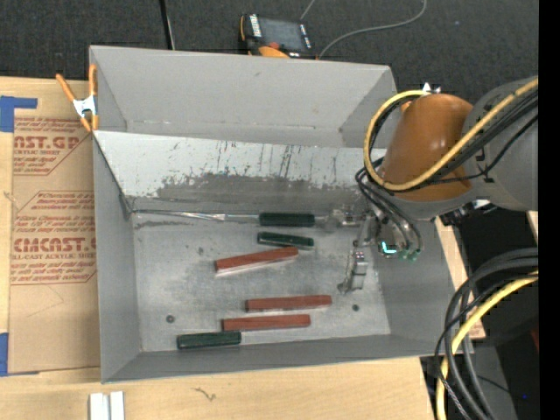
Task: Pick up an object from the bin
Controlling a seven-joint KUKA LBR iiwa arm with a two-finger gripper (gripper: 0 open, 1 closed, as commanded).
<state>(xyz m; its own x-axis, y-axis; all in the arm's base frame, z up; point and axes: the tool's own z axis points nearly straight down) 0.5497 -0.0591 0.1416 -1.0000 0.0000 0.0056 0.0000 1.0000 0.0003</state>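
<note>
Gripper is hanging low over bare floor by the right wall of the grey bin; whether its jaws are apart or together cannot be told. The nearest reddish-brown stick is lying just to the gripper's lower left, with a second beside it and a third mid-floor. Three dark green sticks are lying scattered. Scuffs are showing on the metal. The bin is sitting on a pale wooden tabletop, with dark carpet beyond.
</note>
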